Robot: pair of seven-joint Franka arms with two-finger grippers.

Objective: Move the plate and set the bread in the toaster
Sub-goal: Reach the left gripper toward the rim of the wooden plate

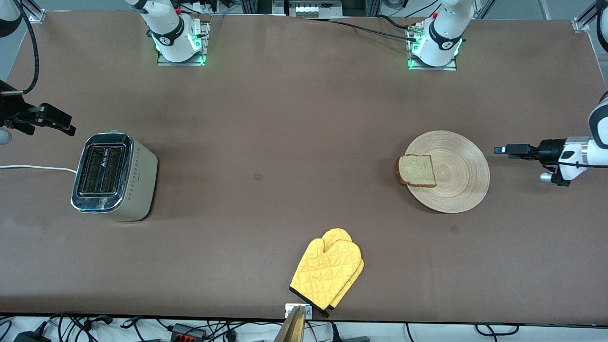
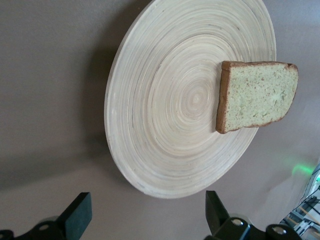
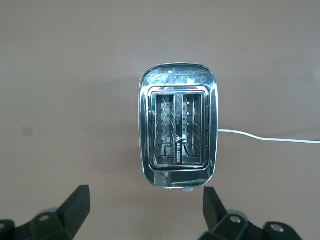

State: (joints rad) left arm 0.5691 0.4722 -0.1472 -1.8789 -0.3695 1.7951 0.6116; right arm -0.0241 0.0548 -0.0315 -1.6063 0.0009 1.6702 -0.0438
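Note:
The round light-wood plate (image 1: 463, 159) lies on the table toward the left arm's end. The bread (image 1: 417, 171) lies flat on the plate's rim on the side toward the toaster and overhangs it a little. The toaster (image 1: 114, 175) stands toward the right arm's end, both slots empty. My left gripper (image 1: 499, 150) is open and empty, just off the plate's rim; its wrist view shows the plate (image 2: 170, 115), the bread (image 2: 255, 95) and the gripper (image 2: 145, 217). My right gripper (image 1: 68, 126) is open and empty above the table beside the toaster (image 3: 178, 175), seen in its wrist view (image 3: 145, 210).
A yellow quilted oven mitt (image 1: 330, 273) lies near the table's front edge, midway between the arms. The toaster's white cord (image 1: 33, 167) runs off toward the right arm's end of the table. The brown table (image 1: 285, 142) lies bare between toaster and plate.

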